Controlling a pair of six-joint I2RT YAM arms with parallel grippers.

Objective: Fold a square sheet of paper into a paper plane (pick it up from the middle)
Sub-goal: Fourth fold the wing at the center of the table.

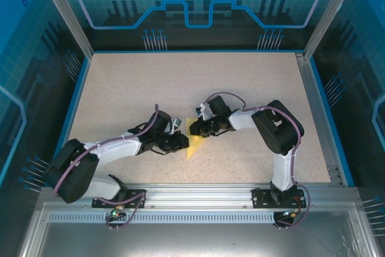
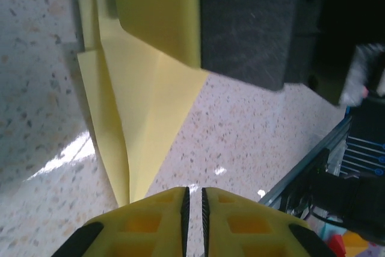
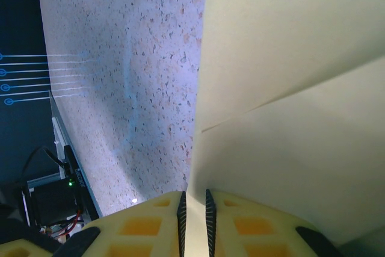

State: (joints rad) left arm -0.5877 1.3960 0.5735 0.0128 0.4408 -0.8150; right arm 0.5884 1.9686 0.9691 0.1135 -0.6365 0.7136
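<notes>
Paper (image 2: pixel 144 100), folded pointed on speckled table (image 2: pixel 252 124), under part-open right gripper (image 3: pixel 195 200) — whose dark body covers its far end; left gripper (image 2: pixel 194 200) nearly closed at the tip — grip unclear.

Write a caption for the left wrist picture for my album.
The folded yellow paper lies on the speckled table, its pointed tip beside the nearly shut left gripper.

Matt yellow paper plane (image 2: pixel 150 100), glossy speckled table (image 1: pixel 252 82)
</notes>
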